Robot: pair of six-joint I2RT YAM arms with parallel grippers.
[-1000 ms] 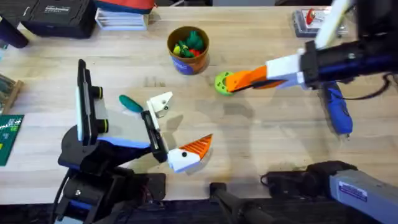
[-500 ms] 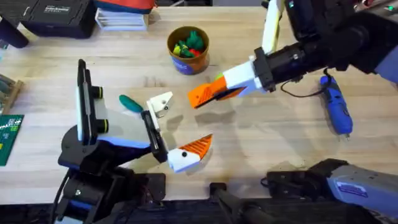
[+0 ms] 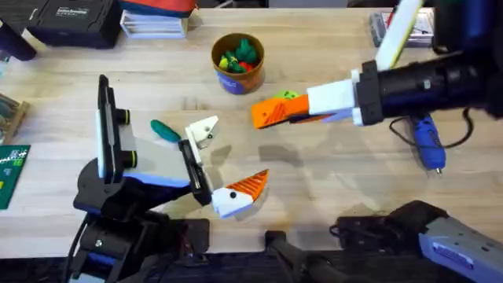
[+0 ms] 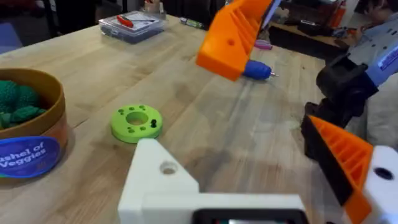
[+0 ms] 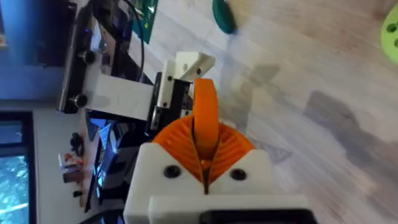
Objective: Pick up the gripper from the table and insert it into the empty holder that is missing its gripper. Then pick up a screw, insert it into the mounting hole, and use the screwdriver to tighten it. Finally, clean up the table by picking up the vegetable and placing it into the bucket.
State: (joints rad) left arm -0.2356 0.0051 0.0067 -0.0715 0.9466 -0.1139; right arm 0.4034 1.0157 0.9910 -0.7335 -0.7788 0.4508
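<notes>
My right gripper point(image 3: 271, 112) hovers over the table's middle, shut on the gripper point(image 5: 206, 115), whose orange pad with a black hole also shows in the left wrist view point(image 4: 233, 36). My left gripper point(image 3: 232, 156) stands open at the lower left. It has one orange ribbed finger point(image 3: 245, 189) and a bare white empty holder point(image 3: 203, 130). The teal-green vegetable point(image 3: 165, 130) lies just left of that holder. The bucket point(image 3: 237, 63), holding several toy veggies, stands at the back middle. The blue screwdriver point(image 3: 428, 141) lies at the right, under the right arm.
A lime-green ring disc point(image 3: 290, 96) lies just behind the right gripper's tip. A clear parts box point(image 3: 393, 25) stands at the back right. Black cases and books line the back left, and a green circuit board point(image 3: 12, 169) lies at the left edge.
The right gripper has left the green disc and moved left toward the table's middle, carrying the orange piece. The left arm has stayed still.
</notes>
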